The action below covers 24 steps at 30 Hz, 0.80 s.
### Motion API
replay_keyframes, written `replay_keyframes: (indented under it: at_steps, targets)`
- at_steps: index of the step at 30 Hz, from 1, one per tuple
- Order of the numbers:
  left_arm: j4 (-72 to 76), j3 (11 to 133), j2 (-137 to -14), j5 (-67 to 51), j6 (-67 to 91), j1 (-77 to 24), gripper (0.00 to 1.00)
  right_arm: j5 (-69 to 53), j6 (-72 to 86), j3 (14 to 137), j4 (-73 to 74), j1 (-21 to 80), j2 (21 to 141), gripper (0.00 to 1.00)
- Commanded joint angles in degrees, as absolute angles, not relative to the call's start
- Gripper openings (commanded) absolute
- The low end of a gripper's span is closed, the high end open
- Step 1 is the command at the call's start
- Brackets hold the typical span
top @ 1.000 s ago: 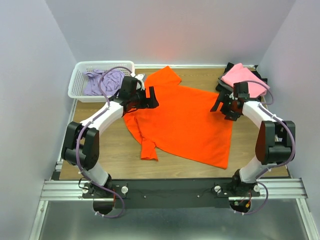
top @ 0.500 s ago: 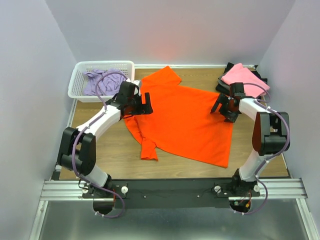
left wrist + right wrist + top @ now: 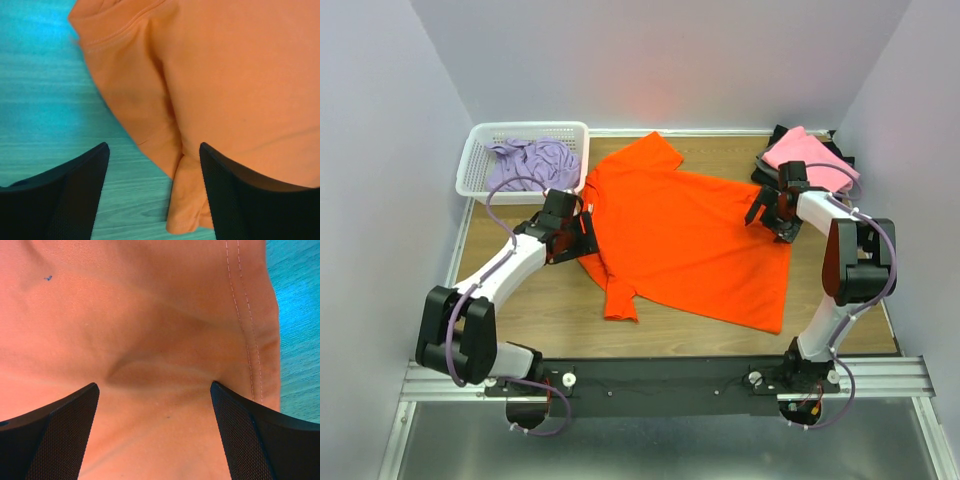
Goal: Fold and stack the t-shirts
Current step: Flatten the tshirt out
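A bright orange t-shirt (image 3: pixel 690 240) lies spread flat on the wooden table. My left gripper (image 3: pixel 582 236) is open at the shirt's left edge. In the left wrist view (image 3: pixel 155 190) its jaws straddle the shirt's edge, with a folded sleeve (image 3: pixel 192 200) and bare wood between them. My right gripper (image 3: pixel 768 214) is open and low over the shirt's right side. In the right wrist view (image 3: pixel 155 430) its jaws stand wide over wrinkled orange cloth (image 3: pixel 150 315) near the stitched hem. A pink shirt (image 3: pixel 802 152) lies on black shirts (image 3: pixel 767 166) at the back right. A lavender shirt (image 3: pixel 532 160) lies crumpled in the basket.
A white lattice basket (image 3: pixel 470 172) stands at the back left corner. Grey walls close in the table on three sides. Bare wood (image 3: pixel 540 300) shows near the left front and a strip (image 3: pixel 830 300) at the right front.
My left gripper has moved from the shirt's collar area toward the near left, to the shirt's left edge. The right arm has moved only a little; its gripper stays over the shirt's right side.
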<state>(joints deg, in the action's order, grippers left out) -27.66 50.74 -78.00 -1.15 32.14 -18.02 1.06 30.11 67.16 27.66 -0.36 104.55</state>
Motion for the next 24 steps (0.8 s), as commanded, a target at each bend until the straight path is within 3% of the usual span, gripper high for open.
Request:
replay_keyframes:
  at_steps: [1,3,5,18,23,24]
  targets:
    - [-28.3,48.4,-78.7,0.4,34.3,-17.6,0.70,3.7,30.7,67.5,30.5,-0.7,107.3,0.99]
    - [-27.3,47.1,-79.9,-1.5,34.3,-17.5,0.61,3.5,30.5,67.5,30.6,-0.7,107.2,0.99]
    - [-26.2,46.1,-80.8,-3.1,34.3,-17.5,0.58,3.6,30.5,67.4,30.7,-0.6,107.1,0.99]
    - [-22.1,44.7,-86.1,-6.1,34.2,-17.4,0.55,3.3,30.7,66.9,30.7,-0.6,106.1,0.99]
    - [-21.2,45.3,-87.8,-6.6,33.6,-17.4,0.39,3.5,30.8,66.9,30.8,-0.6,105.6,0.99]
    - [-21.0,45.4,-88.0,-6.5,33.5,-17.4,0.27,3.5,30.8,66.8,30.8,-0.7,105.6,0.99]
